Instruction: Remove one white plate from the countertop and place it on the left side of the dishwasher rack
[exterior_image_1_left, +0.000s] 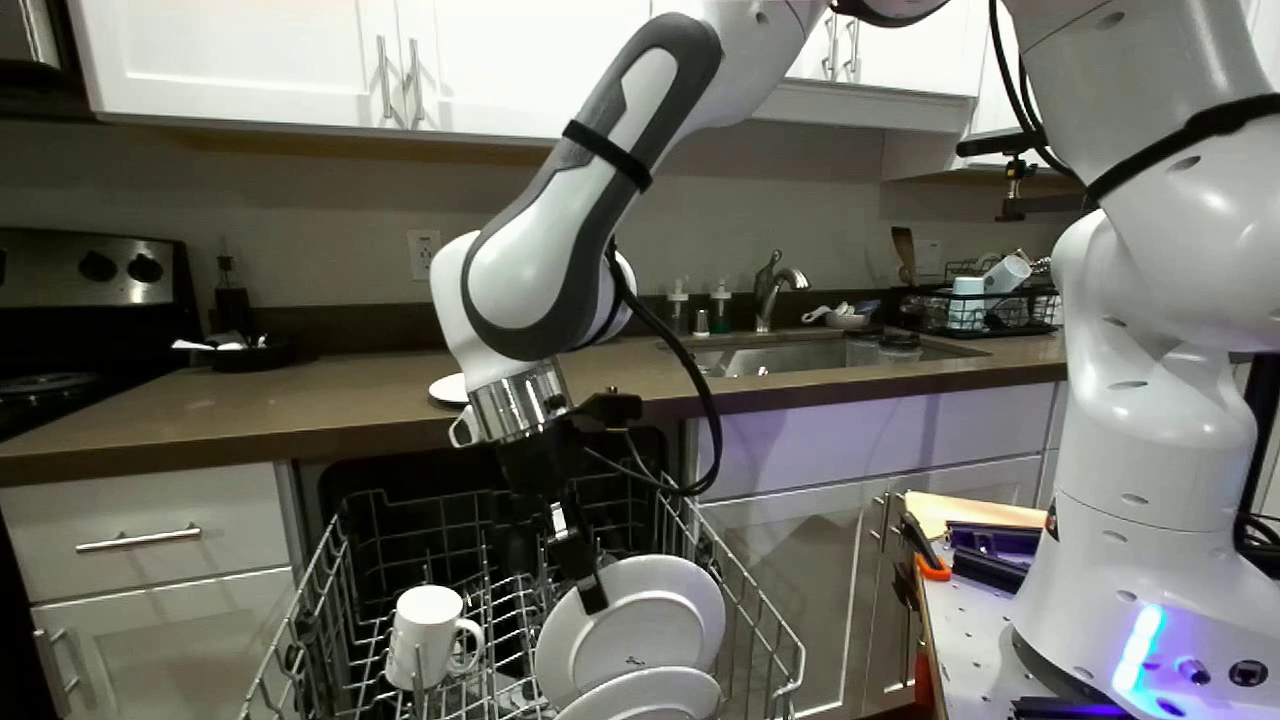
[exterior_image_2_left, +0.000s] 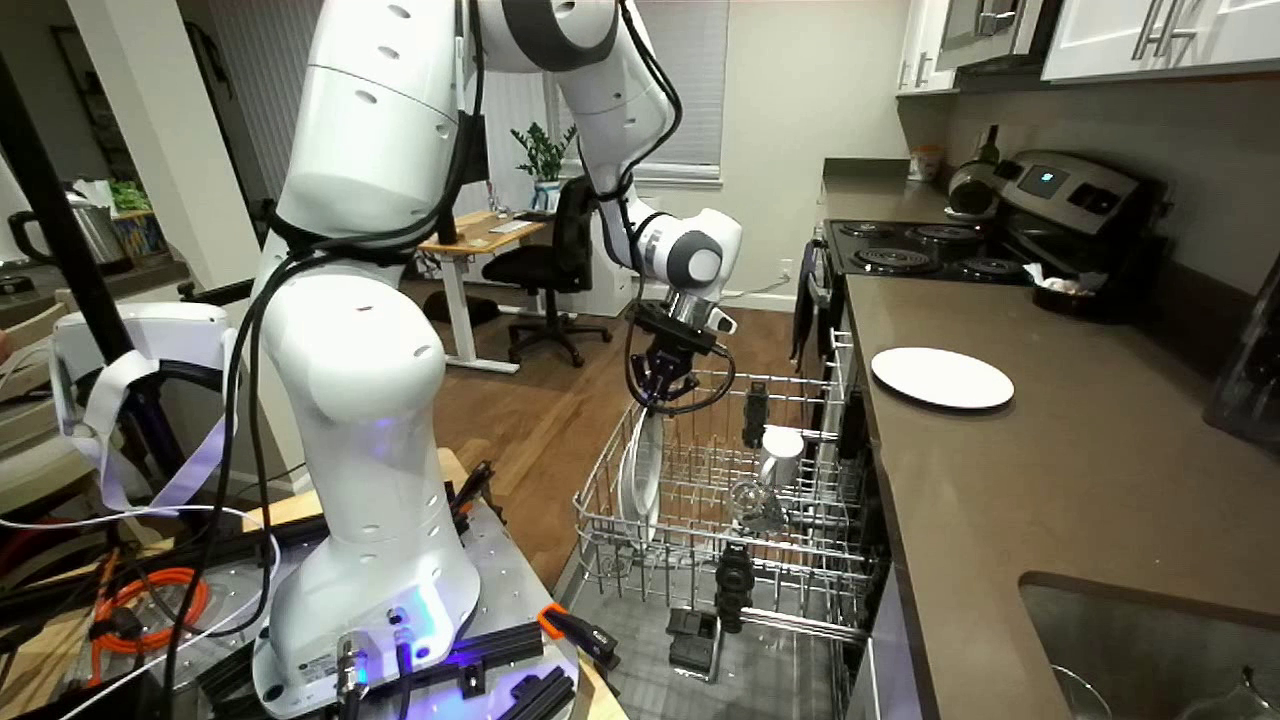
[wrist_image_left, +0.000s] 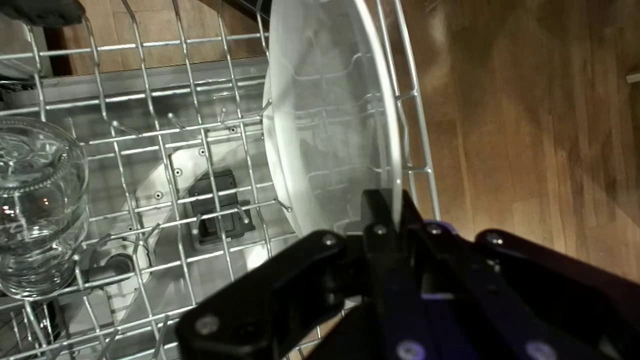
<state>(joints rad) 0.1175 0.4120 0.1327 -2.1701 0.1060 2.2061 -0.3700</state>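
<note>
1. Pincer (wrist_image_left: 395, 200) was clamped on the rim of the white plate (wrist_image_left: 340, 115), which stood on edge inside the dishwasher rack (exterior_image_2_left: 700, 470)
2. Clearing it off the countertop (exterior_image_2_left: 1080, 470) — done; placing looked nearly complete, only final positioning, release and withdrawal remained; left side unconfirmed
3. Plate appeared plain, glossy, slightly tilted — full seating unclear

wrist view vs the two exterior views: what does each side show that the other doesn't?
Only the wrist view: both fingers, either side of the rim of the white plate.

Only the exterior views: white mug, another plate on the countertop, robot base.

Shared: the gripper, the gripped plate and the dishwasher rack in all views; the glass in the wrist view and an exterior view.
</note>
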